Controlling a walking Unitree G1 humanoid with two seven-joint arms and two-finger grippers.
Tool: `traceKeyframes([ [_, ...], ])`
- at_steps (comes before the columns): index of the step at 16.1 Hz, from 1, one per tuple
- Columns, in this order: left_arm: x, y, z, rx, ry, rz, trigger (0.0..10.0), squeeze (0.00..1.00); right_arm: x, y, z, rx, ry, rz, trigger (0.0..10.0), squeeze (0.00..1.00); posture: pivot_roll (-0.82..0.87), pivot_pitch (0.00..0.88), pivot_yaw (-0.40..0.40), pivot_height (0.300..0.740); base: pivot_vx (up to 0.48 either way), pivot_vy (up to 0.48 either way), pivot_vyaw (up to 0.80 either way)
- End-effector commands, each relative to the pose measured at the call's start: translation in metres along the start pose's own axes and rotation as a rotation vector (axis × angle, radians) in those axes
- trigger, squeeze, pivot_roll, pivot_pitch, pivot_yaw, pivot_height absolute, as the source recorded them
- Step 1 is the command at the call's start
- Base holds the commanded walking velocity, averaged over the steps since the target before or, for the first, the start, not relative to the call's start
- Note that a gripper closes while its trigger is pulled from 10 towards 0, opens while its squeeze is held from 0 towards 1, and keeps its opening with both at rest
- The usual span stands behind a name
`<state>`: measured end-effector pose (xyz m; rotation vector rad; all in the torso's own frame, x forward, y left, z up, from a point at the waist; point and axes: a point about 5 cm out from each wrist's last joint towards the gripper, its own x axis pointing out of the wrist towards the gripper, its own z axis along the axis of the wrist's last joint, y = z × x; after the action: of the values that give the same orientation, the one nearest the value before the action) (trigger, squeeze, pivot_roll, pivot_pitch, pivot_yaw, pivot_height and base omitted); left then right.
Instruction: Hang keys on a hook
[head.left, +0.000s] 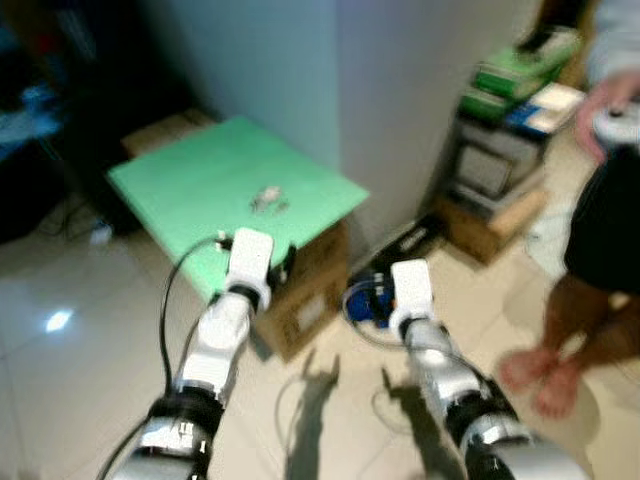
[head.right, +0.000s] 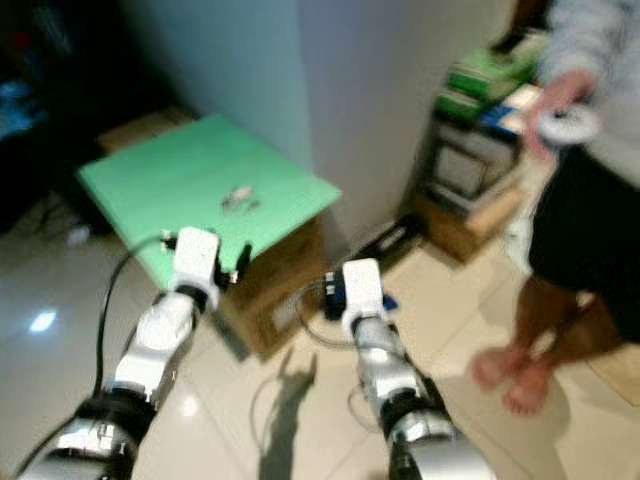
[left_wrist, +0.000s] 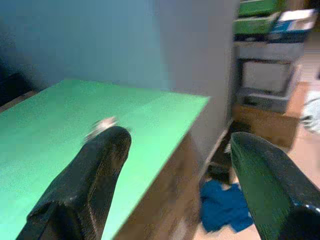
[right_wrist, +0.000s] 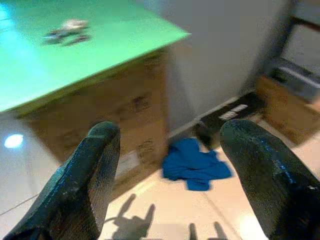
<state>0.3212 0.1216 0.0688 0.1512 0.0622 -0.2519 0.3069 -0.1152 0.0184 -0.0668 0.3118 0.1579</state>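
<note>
Lying on one green board (head.left: 190, 185), one keys bunch (head.left: 268, 200), two hands open

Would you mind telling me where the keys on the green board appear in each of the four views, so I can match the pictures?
Left eye view: the keys lie near the middle of the green board.
Right eye view: the keys lie mid-board, ahead of the left gripper.
Left wrist view: the keys are a pale blur above one finger.
Right wrist view: the keys lie on the board's far part.
Shared landmark: the cardboard box under the board.
</note>
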Motion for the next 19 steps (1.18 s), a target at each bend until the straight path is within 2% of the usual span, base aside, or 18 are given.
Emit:
traceKeyframes([
  [1, 0.0014, -0.0059, 0.0033, 0.011, -0.017, -0.011, 10.0, 0.0, -0.0006, -0.0042, 0.0013, -0.004, -0.014, -0.012, 10.0, 0.0, -0.1, 0.0, 0.111, 0.74, 0.472, 0.0, 0.0],
  [14, 0.001, -0.0106, 0.0005, 0.045, 0.004, -0.012, 10.0, 0.0, -0.0029, 0.0009, -0.0009, -0.041, -0.024, 0.018, 10.0, 0.0, -0.11, 0.0, 0.116, 0.74, 0.475, 0.0, 0.0],
  [19, -0.0005, -0.0088, -0.0016, 0.043, 0.01, 0.002, 10.0, 0.0, -0.003, 0.003, -0.0029, -0.052, -0.009, 0.019, 10.0, 0.0, -0.11, 0.0, 0.11, 0.74, 0.48, 0.0, 0.62],
])
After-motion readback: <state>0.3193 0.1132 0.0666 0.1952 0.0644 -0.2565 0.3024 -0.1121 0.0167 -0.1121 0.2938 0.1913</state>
